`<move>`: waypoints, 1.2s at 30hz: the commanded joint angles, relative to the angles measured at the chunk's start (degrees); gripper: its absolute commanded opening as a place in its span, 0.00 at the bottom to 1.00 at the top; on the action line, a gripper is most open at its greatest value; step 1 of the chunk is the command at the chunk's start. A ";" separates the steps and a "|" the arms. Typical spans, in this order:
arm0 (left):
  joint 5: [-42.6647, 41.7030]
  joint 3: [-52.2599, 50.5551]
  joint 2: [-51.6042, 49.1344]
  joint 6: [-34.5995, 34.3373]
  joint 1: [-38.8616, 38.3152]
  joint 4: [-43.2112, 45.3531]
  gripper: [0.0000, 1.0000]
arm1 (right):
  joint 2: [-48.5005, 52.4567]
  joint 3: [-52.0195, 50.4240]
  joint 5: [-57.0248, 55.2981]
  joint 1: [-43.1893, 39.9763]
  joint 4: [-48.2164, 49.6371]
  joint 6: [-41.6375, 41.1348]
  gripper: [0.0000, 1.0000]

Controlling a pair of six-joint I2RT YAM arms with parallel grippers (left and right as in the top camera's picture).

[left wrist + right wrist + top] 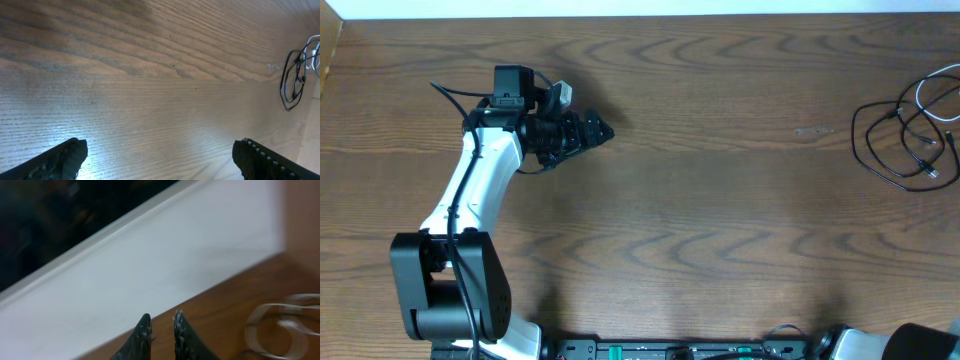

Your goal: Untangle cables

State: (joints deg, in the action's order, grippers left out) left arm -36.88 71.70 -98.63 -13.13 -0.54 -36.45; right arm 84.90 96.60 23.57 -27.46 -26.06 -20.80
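Observation:
The black cable [880, 150] and the white cable [932, 92] lie looped together at the table's far right edge. They also show small in the left wrist view, the black cable [291, 82] and the white cable [315, 55] at far right. My left gripper [595, 130] is a little left of the table's middle, far from the cables, and its fingers [160, 155] are wide open and empty. My right gripper [161, 322] has its fingers close together with nothing between them. It points at the table's far edge, with a blurred white cable loop [280, 325] to its right.
A white wall [150, 260] rises behind the table's far edge. The wooden table [720, 220] stretches between the left arm and the cables. Part of the right arm [920, 345] shows at the bottom right edge of the overhead view.

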 commanded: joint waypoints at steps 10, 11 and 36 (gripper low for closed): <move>0.52 -0.22 1.31 0.13 0.09 -0.22 0.98 | -1.01 0.59 -23.02 32.54 -23.58 10.62 0.67; 0.52 -0.22 1.31 0.13 0.09 -0.22 0.98 | -1.44 0.59 -23.02 32.83 -26.77 10.60 0.70; 0.52 -0.22 1.31 0.13 0.09 -0.22 0.98 | -1.36 0.02 -24.57 32.76 -42.03 10.86 0.99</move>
State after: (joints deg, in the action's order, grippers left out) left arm -36.88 71.70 -98.56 -13.15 -0.54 -36.45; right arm 83.48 96.77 0.40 5.06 -69.01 -10.61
